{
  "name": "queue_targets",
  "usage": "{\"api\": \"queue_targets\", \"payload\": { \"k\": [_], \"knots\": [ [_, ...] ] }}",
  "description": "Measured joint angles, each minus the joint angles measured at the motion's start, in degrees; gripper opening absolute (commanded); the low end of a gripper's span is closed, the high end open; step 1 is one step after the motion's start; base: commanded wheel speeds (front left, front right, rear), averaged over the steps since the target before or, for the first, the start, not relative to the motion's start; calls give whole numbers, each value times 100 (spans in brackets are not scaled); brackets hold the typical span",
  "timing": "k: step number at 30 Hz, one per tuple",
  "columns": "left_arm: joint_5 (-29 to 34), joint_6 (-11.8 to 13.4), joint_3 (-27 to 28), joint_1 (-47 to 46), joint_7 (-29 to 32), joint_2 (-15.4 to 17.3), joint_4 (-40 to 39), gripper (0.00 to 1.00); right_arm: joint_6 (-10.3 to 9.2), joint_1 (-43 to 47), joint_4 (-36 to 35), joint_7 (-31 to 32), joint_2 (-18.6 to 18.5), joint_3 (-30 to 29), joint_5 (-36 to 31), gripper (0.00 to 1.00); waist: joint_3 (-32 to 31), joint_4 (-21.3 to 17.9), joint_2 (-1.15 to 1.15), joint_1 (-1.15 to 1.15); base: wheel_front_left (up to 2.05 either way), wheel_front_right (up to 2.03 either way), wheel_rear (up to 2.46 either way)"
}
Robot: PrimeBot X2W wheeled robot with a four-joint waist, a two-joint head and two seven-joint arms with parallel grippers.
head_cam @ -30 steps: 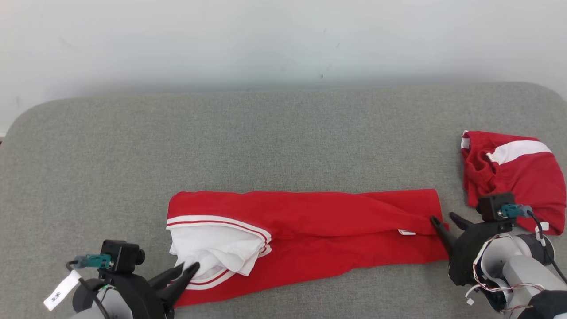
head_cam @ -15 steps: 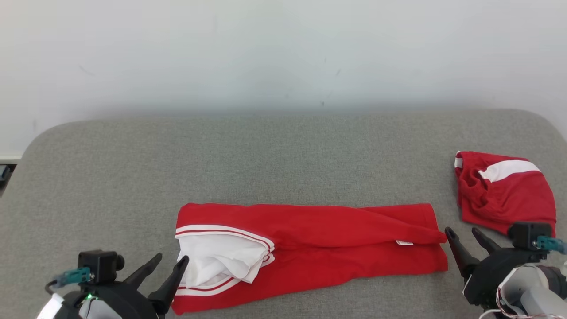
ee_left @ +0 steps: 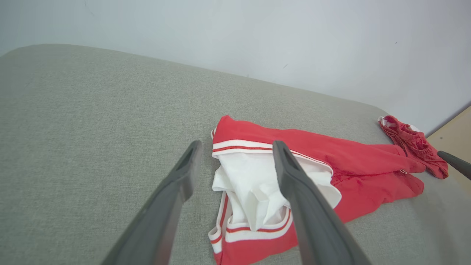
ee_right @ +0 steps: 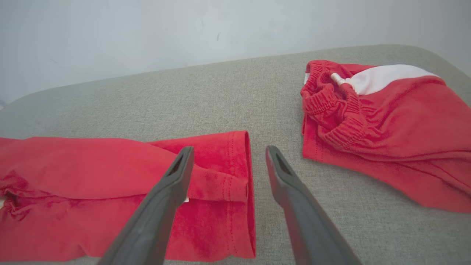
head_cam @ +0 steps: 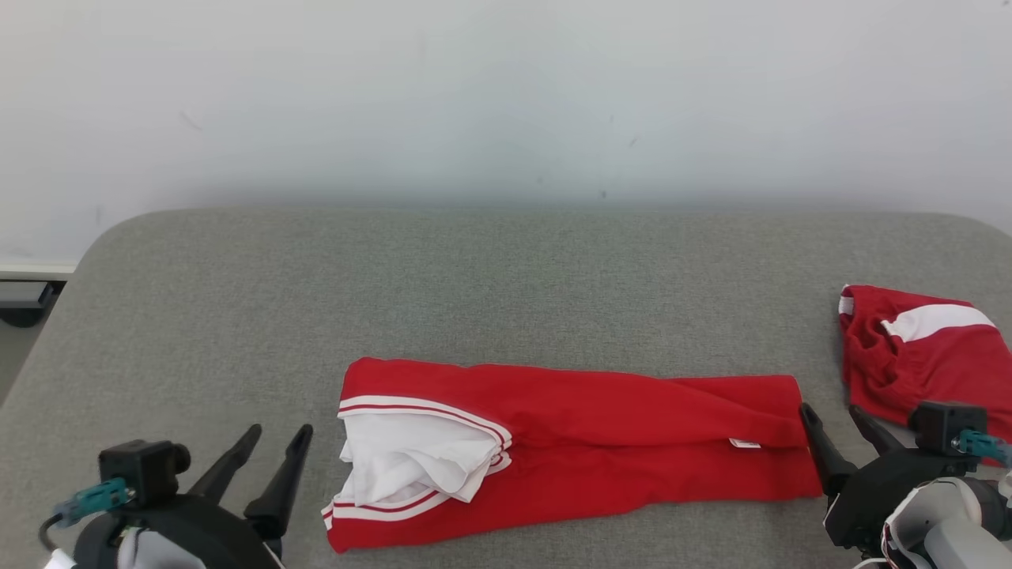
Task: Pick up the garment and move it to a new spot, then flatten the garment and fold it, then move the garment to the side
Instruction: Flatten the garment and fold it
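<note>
**Standing open at both ends of the folded red garment**

Both pairs of jaws are spread wide and hold nothing. The left gripper (head_cam: 278,433) sits just off the left end of the garment (head_cam: 601,442), with a strip of bare grey cloth between its fingertips and the fabric. In the left wrist view its two fingers point toward that end of the garment. The right gripper (head_cam: 830,411) sits at the garment's right end. One of its fingertips is right beside the hem there, and whether it touches cannot be told. The other fingertip is over bare surface beyond the garment.

The garment lies as a long, narrow band, folded lengthwise, with its upper layer overlapping the lower along a diagonal crease. At its left end, white fabric (head_cam: 403,458) bunches out between red-and-white striped edges. Near its right end, a small white tag (head_cam: 743,443) peeks out from under the fold.

The garment rests on a grey padded surface (head_cam: 474,284) that extends well behind it and out past both ends. Beyond the garment's right end, apart from it, lies a second red piece (head_cam: 925,363) with a white panel and a gathered waistband, loosely crumpled. Behind the garment, past the surface's far edge, stands a pale wall (head_cam: 506,95).
</note>
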Motion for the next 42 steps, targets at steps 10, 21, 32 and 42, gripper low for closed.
{"api": "queue_targets", "payload": {
  "k": [10, 21, 32, 42],
  "knots": [
    [500, 5, 1062, 582, 0, -81, 129, 100, -231, -110, 70, 79, 0, 108, -174, 100, 26, 104, 0, 0, 0, 0, 0],
    [1635, 7, 2588, 1337, 0, -697, 118, 100, -544, -370, 207, 322, 0, 223, -371, 100, 110, 143, 1, 0, 0, 0, 0],
    [2533, 7, 3460, 1735, -1, -1240, -176, 100, -657, -715, 671, 833, 56, 308, -399, 100, 219, 246, 1, 0, 0, 0, 0],
    [3084, 7, 3835, 2004, -1, -1559, -510, 100, -710, -968, 1068, 1450, 118, 397, -359, 100, 285, 305, 1, 0, 0, 0, 0]
  ]
}}
